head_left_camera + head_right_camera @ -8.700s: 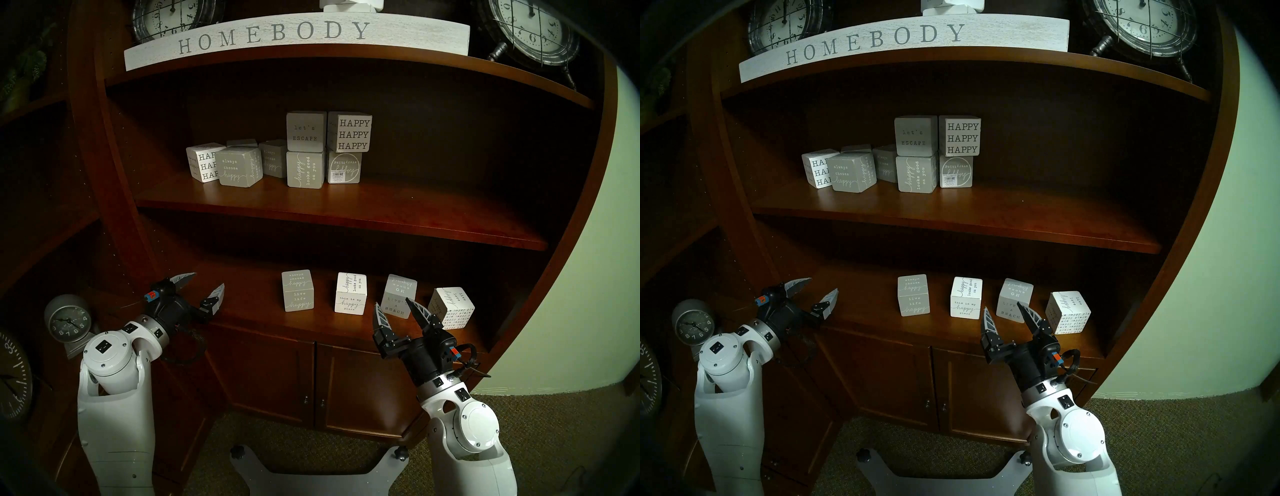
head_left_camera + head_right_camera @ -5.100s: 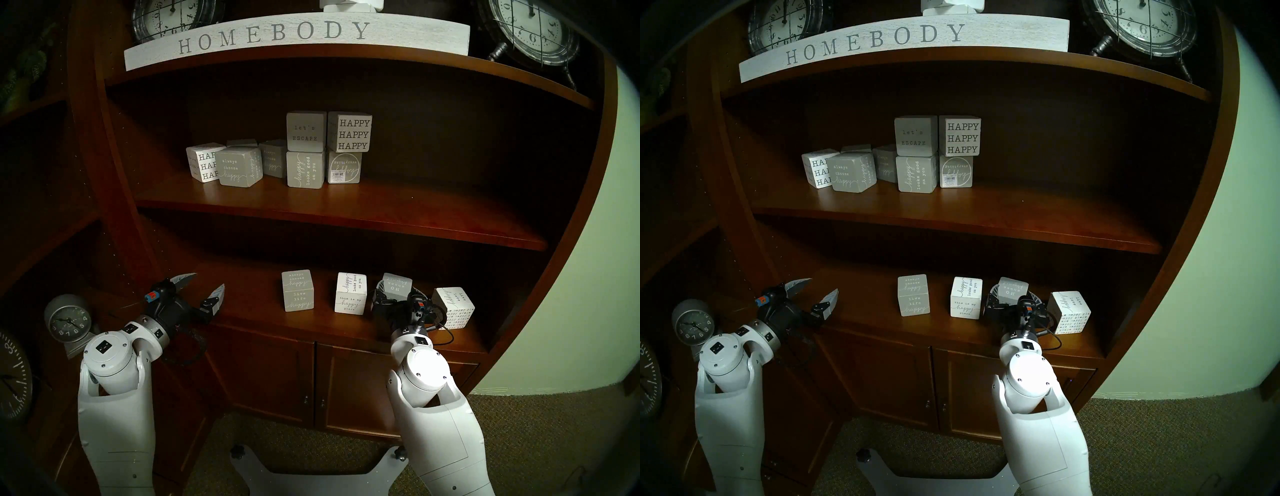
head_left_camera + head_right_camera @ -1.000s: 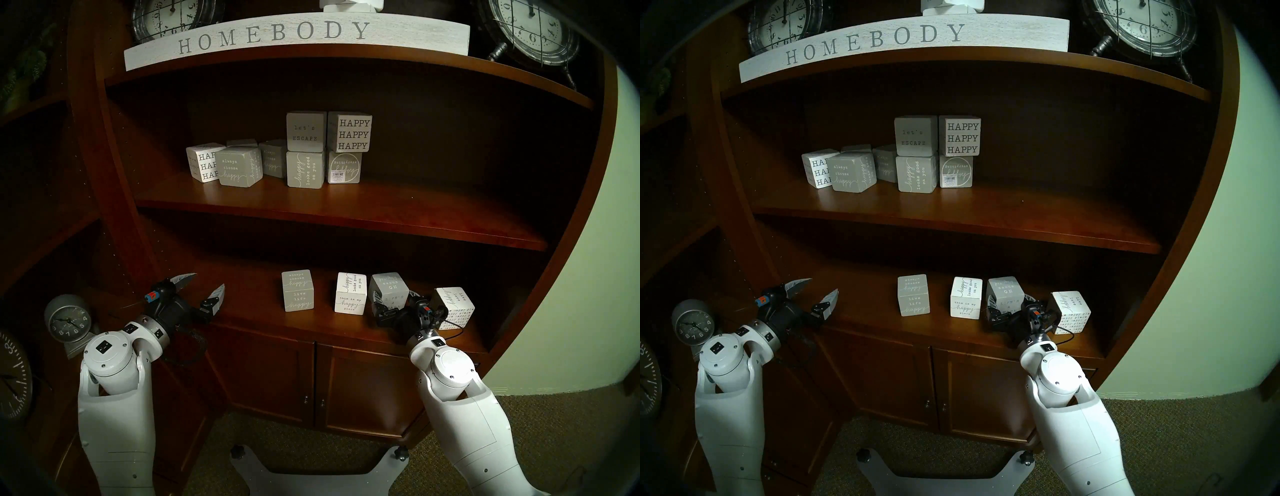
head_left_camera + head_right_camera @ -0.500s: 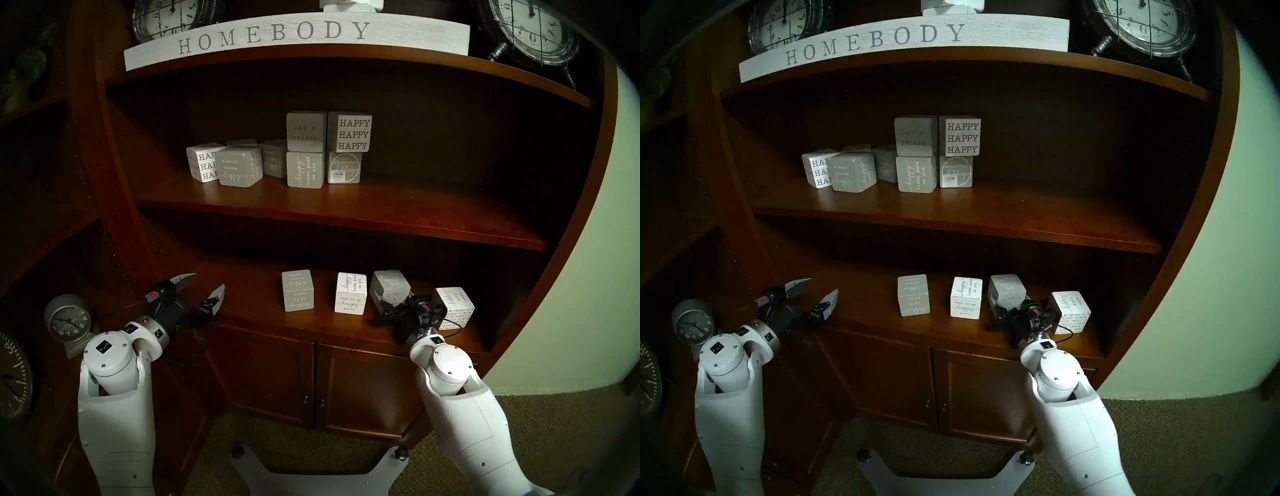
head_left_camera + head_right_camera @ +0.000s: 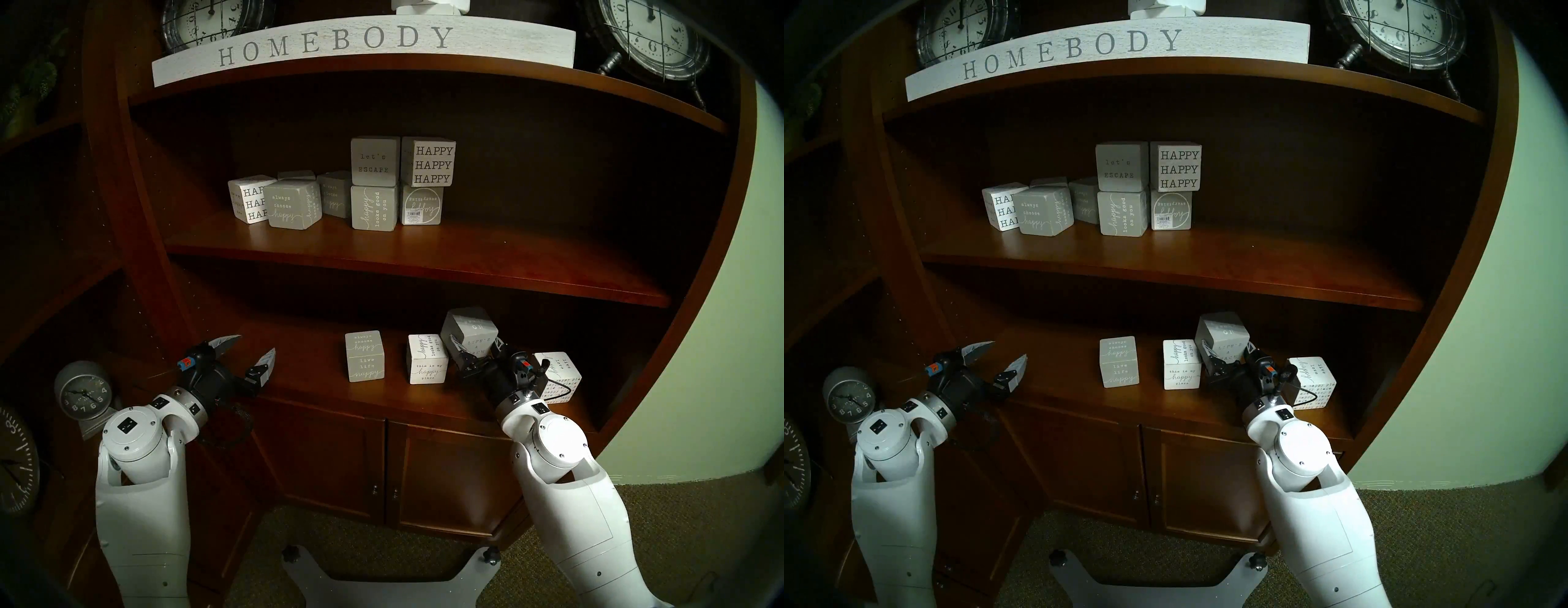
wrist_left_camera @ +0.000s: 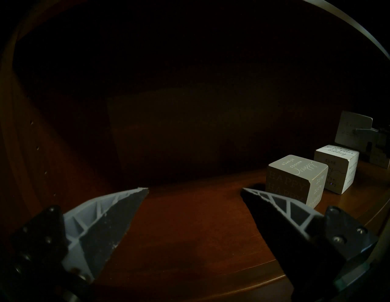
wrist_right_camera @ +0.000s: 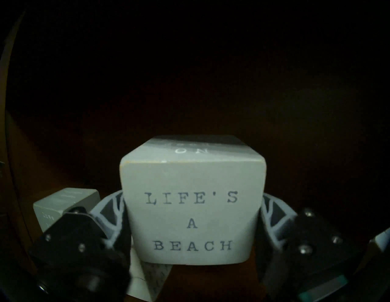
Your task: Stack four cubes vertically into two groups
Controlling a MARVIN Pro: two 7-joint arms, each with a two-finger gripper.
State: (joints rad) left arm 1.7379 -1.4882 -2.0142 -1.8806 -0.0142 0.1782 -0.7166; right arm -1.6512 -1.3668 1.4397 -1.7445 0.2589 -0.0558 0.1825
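Three cubes sit on the shelf (image 5: 322, 382) in my head view; my right end effector (image 5: 475, 346) pinches the beach cube (image 5: 469, 335) above it. Left wrist: left end effector (image 6: 195, 190) spread, empty. Right wrist: fingers (image 7: 109, 208) clamp both sides.

White arms (image 5: 140, 479), black wrists, grey ribbed fingers (image 6: 109, 213).

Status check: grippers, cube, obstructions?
Right gripper shut on LIFE'S A BEACH cube, clear of shelf. Left gripper open, empty. White happy place cube close beside.
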